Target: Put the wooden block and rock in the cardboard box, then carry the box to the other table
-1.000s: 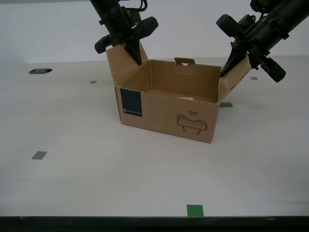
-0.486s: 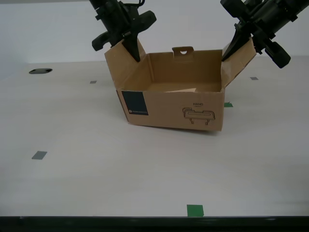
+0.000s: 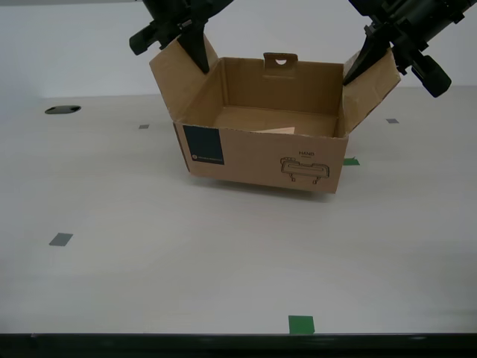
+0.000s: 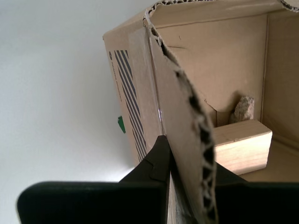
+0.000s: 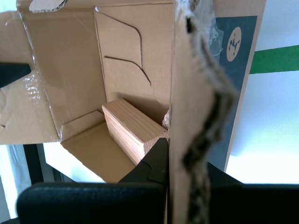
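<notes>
Pale tabletop with grey squares and green tape spread beneath the cardboard box, which hung just clear of it. My first gripper was clenched on one side flap, my second gripper clenched on the opposite flap. Inside the box lay the wooden block, with the rock touching it in a corner.

Desk: smooth pale top, dark front edge. Flat on it: green tape square at 6 o'clock by the front edge, grey square marker at 8 o'clock, smaller grey marker at 10 o'clock, dark oval spot far 10 o'clock, another grey marker at 2 o'clock.
</notes>
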Robot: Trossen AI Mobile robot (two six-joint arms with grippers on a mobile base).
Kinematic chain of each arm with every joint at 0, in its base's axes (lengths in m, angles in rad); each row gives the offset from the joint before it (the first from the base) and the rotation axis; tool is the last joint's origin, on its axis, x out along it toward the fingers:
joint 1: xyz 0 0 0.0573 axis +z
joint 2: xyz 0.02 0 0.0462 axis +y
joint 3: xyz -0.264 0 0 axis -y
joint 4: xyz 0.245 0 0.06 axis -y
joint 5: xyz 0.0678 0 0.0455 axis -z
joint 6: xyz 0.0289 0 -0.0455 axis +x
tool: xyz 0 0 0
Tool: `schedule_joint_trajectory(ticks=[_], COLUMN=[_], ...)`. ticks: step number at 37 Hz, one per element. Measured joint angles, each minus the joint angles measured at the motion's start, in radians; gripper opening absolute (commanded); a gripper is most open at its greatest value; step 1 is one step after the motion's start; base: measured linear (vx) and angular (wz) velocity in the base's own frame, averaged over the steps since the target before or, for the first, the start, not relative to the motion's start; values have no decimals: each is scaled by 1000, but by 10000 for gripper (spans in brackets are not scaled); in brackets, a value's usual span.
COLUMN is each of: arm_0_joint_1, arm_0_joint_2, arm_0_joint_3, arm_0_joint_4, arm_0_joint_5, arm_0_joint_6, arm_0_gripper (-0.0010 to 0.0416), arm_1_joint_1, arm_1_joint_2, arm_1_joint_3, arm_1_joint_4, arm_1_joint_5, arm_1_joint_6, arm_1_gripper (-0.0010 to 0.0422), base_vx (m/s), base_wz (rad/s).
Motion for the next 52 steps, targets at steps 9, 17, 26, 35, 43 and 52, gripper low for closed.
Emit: schedule_joint_trajectory(ticks=[9,17,26,35,43,52], arm_0_joint_1=[1,1,0,0,0,0], arm_0_joint_2=[0,0,0,0,0,0], arm_0_joint_3=[0,0,0,0,0,0], arm_0_joint_4=[-1,-4,-26,-29,-33,-34], arm_0_joint_5=[0,0,5,8,7,7], arm_0_joint_6=[5,6,6,6,6,5], arm_0_gripper=[-1,-1,-1,-1,-1,-1], arm_1_joint_1=[-2,-3,-11,-12,-13,-13], arm_1_joint_2=[-1,-1,-6,-14,-64,-143], arm_1_joint_3=[0,0,0,-3,-92,-240], arm_1_joint_4=[-34,-52,-52,-53,-9,80], arm_1_joint_5=[0,26,64,64,65,68], arm_1_joint_6=[13,21,21,21,21,-15], arm_1_gripper=[-1,-1,-1,-2,-2,-2], base_vx=[0,0,0,0,0,0], base_wz=[0,0,0,0,0,0])
